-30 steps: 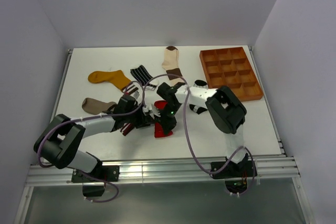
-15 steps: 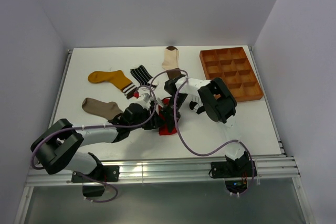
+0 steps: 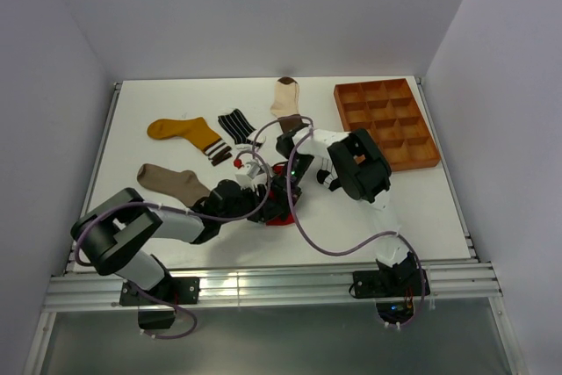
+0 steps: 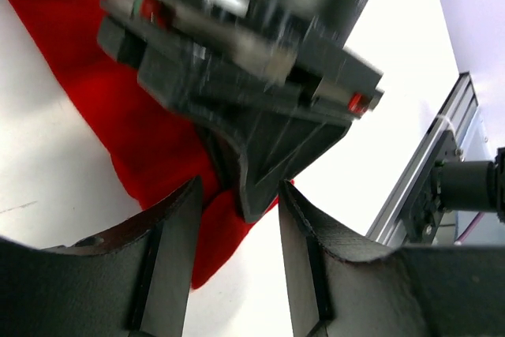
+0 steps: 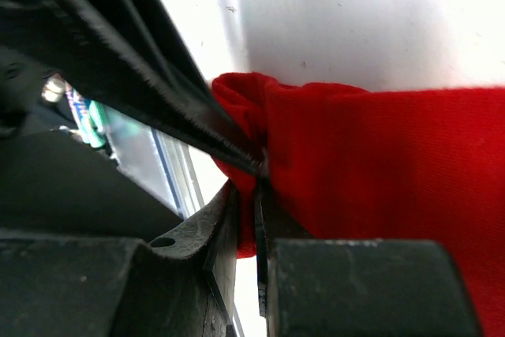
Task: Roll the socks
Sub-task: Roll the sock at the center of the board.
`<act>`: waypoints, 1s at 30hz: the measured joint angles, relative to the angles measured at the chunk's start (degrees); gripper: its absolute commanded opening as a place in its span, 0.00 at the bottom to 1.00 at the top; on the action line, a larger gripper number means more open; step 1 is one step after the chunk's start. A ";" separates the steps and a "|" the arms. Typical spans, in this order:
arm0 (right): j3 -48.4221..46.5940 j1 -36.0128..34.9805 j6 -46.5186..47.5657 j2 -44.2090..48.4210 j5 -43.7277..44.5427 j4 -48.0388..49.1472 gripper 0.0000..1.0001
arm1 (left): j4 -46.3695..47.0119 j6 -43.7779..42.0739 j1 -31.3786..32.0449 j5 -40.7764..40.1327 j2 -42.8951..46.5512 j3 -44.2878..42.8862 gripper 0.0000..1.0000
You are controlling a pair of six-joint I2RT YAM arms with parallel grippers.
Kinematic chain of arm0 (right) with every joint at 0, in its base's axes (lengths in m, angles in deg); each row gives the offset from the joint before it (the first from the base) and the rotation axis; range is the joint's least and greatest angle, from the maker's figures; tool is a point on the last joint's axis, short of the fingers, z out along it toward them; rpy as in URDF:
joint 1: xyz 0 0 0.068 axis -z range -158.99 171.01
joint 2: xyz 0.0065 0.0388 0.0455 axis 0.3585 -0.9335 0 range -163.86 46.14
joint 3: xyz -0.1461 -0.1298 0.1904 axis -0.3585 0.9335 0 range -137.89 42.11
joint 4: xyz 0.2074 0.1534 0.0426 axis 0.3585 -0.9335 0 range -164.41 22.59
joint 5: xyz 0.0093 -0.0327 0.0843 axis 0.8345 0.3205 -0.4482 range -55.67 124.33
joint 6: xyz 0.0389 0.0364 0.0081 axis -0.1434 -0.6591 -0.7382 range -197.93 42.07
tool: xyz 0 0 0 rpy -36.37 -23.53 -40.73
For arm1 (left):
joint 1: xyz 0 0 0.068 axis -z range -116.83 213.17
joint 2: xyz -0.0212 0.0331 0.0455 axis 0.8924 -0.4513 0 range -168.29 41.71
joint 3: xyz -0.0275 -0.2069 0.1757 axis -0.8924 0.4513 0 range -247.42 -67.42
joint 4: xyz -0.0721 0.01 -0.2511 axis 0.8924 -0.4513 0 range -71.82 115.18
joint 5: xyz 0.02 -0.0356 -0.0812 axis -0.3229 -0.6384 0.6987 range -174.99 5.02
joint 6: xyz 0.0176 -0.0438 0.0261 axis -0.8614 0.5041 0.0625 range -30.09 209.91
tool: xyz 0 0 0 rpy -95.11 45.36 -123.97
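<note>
Red sock (image 3: 281,216), pinched by right fingers (image 5: 189,274), lies mostly hidden, axis unclear.

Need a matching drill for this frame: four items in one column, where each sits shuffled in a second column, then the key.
Items
1. red fabric sock
2. mustard yellow fabric sock
3. cream-and-brown fabric sock
4. brown compartmented tray

Places
A. far right of the white table
B. far edge, centre
C. mid-table, pinched in the jaws of the right gripper
D. far left

Pairs: 1-C, 2-D, 3-B, 4-A
</note>
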State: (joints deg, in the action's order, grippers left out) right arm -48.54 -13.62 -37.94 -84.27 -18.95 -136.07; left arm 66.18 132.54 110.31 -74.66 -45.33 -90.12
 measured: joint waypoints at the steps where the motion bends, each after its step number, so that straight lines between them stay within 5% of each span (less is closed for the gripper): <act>1: -0.09 0.26 -0.09 -0.26 -0.37 -0.20 0.11 | 0.68 0.00 0.00 0.28 -0.70 0.13 0.48; 20: -0.11 5.60 -1.36 -2.43 -2.08 -2.93 0.11 | 8.09 -0.20 0.70 3.34 -6.56 2.47 0.45; 23: -0.13 5.92 -2.29 -2.73 -2.23 -2.97 0.12 | 7.78 -0.20 0.76 3.34 -6.62 2.32 0.38; 26: -0.13 5.97 -3.74 -2.80 -1.88 -2.71 0.17 | 7.21 0.07 0.85 3.32 -7.04 1.90 0.17; 27: -0.13 5.97 -4.48 -2.80 -1.68 -2.43 0.23 | 6.99 0.15 0.92 3.34 -7.23 1.70 0.08; 30: 0.04 5.99 -6.21 -2.71 -1.11 -1.66 0.35 | 5.88 0.66 0.96 3.58 -7.58 0.87 0.00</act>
State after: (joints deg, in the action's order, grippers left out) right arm -48.50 -7.63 -44.15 -86.98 -20.06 -137.73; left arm 72.06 133.20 111.27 -71.07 -52.92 -89.25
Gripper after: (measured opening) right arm 0.280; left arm 0.053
